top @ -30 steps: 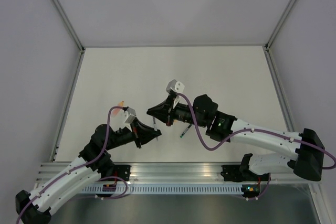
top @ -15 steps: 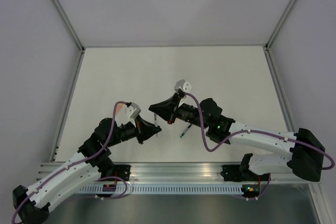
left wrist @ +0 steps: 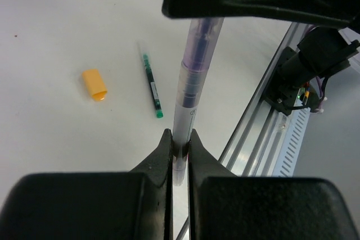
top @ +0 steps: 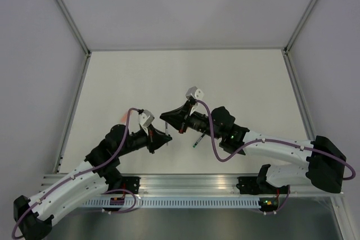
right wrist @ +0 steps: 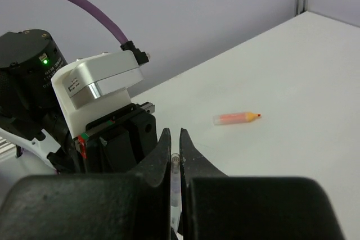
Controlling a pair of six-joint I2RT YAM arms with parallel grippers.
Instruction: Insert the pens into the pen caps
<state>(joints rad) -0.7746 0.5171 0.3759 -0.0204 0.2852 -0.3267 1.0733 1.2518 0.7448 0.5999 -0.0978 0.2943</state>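
Note:
A grey-silver pen (left wrist: pixel 197 49) with a purple core runs between my two grippers, well above the table. My right gripper (right wrist: pixel 175 132) is shut on its clear back end (right wrist: pixel 176 164). The pen's front sits inside a wider pale pen cap (left wrist: pixel 185 105), and my left gripper (left wrist: pixel 180 134) is shut on the pen. In the top view the left gripper (top: pixel 167 137) and right gripper (top: pixel 167 121) stand tip to tip. The dark pen with a green end (left wrist: pixel 151 85) (top: pixel 197 140) and a bright orange pen cap (left wrist: pixel 94 84) lie on the table. The orange-ended pen (right wrist: pixel 236 117) lies apart.
An aluminium rail (top: pixel 185 184) runs along the table's near edge, well below the grippers. Pale walls with metal frame posts (top: pixel 67 21) close in the white table (top: pixel 185 77). Purple cables (top: pixel 216 150) loop over both wrists.
My left gripper has turned a little. The right wrist has shifted slightly right. Both grips stay shut.

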